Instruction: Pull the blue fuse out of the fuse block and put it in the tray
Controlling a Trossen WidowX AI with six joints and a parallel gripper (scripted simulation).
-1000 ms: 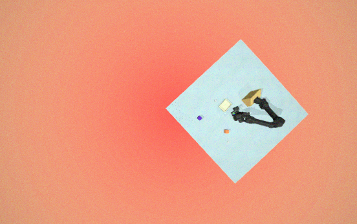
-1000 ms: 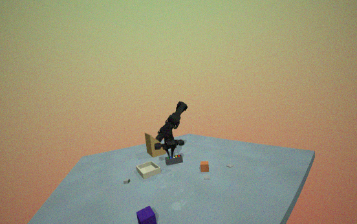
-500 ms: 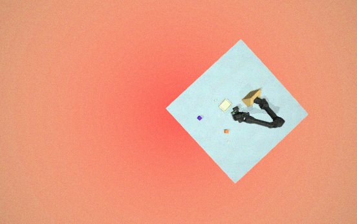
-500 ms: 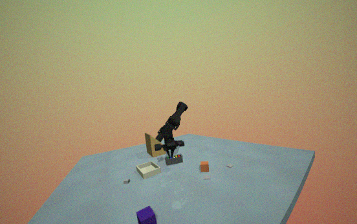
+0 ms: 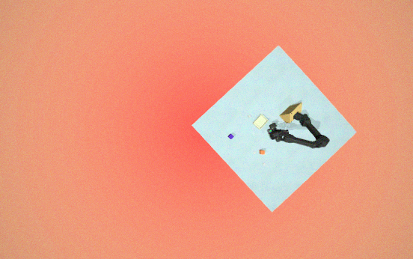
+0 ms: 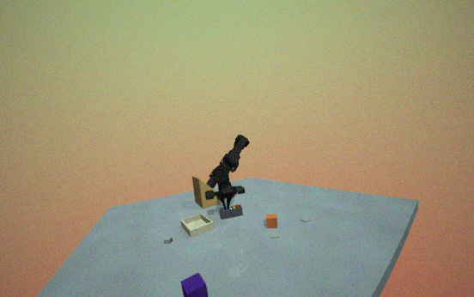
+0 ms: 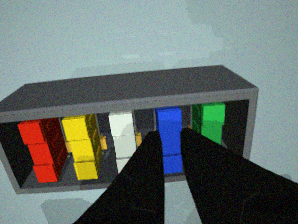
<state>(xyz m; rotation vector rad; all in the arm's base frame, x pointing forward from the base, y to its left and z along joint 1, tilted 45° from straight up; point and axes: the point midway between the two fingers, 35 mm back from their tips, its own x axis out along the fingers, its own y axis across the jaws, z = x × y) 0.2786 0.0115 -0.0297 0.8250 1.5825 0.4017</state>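
The blue fuse [image 7: 170, 137] stands in the fuse block [image 7: 135, 90] [image 6: 232, 213], between the white fuse [image 7: 123, 137] and the green fuse [image 7: 212, 116]. My gripper [image 7: 169, 139] [image 6: 227, 209] points down at the block and is shut on the blue fuse, one fingertip on each side of it. The left finger hides part of the white fuse, and the right finger hides part of the green one. The red fuse [image 7: 39, 150] and the yellow fuse [image 7: 80, 147] also stand in the block. The tray [image 5: 260, 121] [image 6: 198, 232] is empty, beside the block.
A tan wedge-shaped block [image 5: 290, 112] [image 6: 198, 193] stands near the arm's base. An orange cube [image 5: 262, 152] [image 6: 271, 221] lies on the other side of the fuse block from the tray. A purple cube [image 5: 230, 136] [image 6: 194, 286] lies farther out. Small flat scraps lie on the table.
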